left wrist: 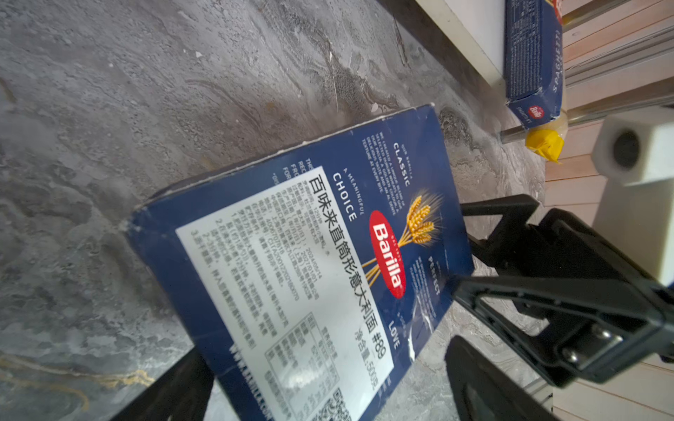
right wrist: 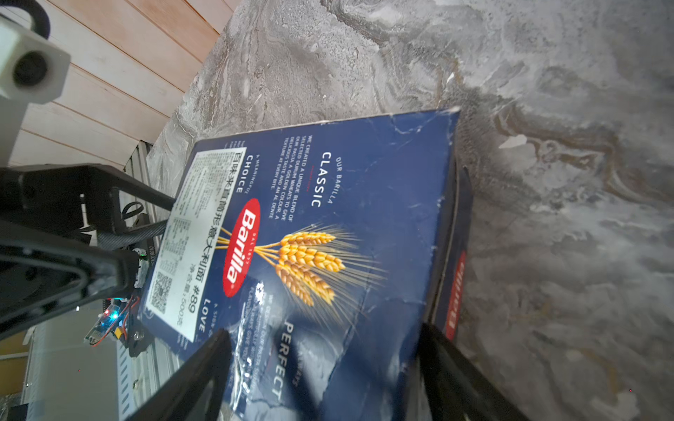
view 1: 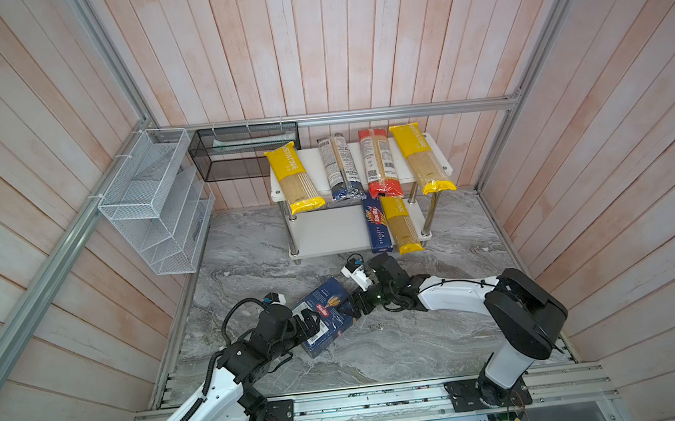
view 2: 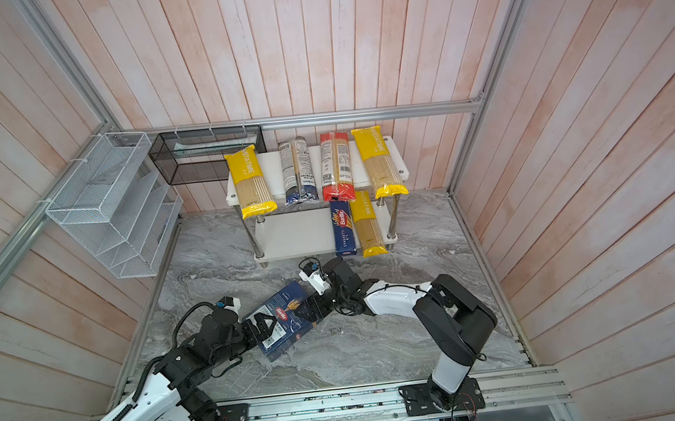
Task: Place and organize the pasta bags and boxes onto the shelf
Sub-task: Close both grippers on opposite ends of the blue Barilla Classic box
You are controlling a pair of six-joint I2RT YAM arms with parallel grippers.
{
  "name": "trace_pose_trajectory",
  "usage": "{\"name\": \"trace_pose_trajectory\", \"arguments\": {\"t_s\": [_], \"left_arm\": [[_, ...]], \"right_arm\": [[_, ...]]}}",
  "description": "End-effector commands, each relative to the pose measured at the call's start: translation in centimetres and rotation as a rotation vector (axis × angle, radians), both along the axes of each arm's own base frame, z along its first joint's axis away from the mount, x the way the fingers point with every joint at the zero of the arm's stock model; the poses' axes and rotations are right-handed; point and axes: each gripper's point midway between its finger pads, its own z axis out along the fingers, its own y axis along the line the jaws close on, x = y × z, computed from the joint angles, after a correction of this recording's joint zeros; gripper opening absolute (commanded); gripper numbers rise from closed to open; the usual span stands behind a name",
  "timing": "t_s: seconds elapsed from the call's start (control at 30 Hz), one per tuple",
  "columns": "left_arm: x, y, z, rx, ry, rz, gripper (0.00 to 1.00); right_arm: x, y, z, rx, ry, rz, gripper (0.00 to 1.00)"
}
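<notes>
A: What sits closest to the arm bases?
B: A wide dark blue Barilla cardboard box [view 1: 329,299], white-label face up, on the grey marbled counter [view 1: 402,347]. It is in front of the shelf, not on it. The two arms meet it from opposite ends.
A: And the jaws?
B: The left jaws are spread at the label end. In the left wrist view one finger [left wrist: 171,386] lies against the box's edge, and a sliver of counter shows beside the other. Whether they pinch it, I cannot tell. The right jaws are also spread, at the opposite end. In the right wrist view one finger [right wrist: 215,350] crosses the printed face and the other sits by the side panel. I cannot tell if they grip either.
A: Behind that?
B: A low two-tier white shelf with chrome posts [view 1: 325,233]. On its lower board, a long narrow dark blue Barilla box marked SPAGHETTI [view 1: 377,227] lies just beside a lower yellow PASTATIME bag [view 1: 402,226]. Both overhang the front edge.
A: The upper board?
B: Four slim bags lie side by side, near ends over the edge: a left yellow PASTATIME bag [view 1: 293,178], a dark blue and clear bag [view 1: 340,167], a red bag with a white label [view 1: 379,162] and a right yellow PASTATIME bag [view 1: 421,158].
A: Farthest?
B: A black mesh basket [view 1: 245,151] on the back wall, left of the shelf.
</notes>
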Motion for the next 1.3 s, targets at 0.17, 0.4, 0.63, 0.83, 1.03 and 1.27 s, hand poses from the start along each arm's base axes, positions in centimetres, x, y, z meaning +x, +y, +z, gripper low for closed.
{"name": "trace_pose_trajectory", "arguments": {"t_s": [0.17,0.4,0.63,0.83,1.03,1.27], "left_arm": [[1.6,-1.7,2.3,-0.009,-0.098,-0.073,1.0],[1.7,1.0,2.2,0.085,-0.123,0.008,1.0],[-0.1,2.3,0.1,0.018,-0.087,0.08,1.0],[-0.4,2.3,0.2,0.024,-0.09,0.056,1.0],[0.1,0.6,0.0,0.003,-0.082,-0.006,1.0],[0.5,-1.2,0.2,-0.039,-0.079,-0.069,1.0]], "right_arm": [[-4.1,-0.7,1.2,0.018,0.072,-0.02,0.79],[-3.8,-1.8,2.0,-0.014,0.113,-0.105,0.76],[-3.3,-2.5,1.6,-0.038,0.08,-0.116,0.76],[-2.4,-2.8,1.5,-0.048,0.045,-0.138,0.76],[-1.8,-2.4,0.8,-0.042,0.056,-0.132,0.76],[-1.7,-1.9,1.0,0.005,0.058,-0.132,0.76]]}}
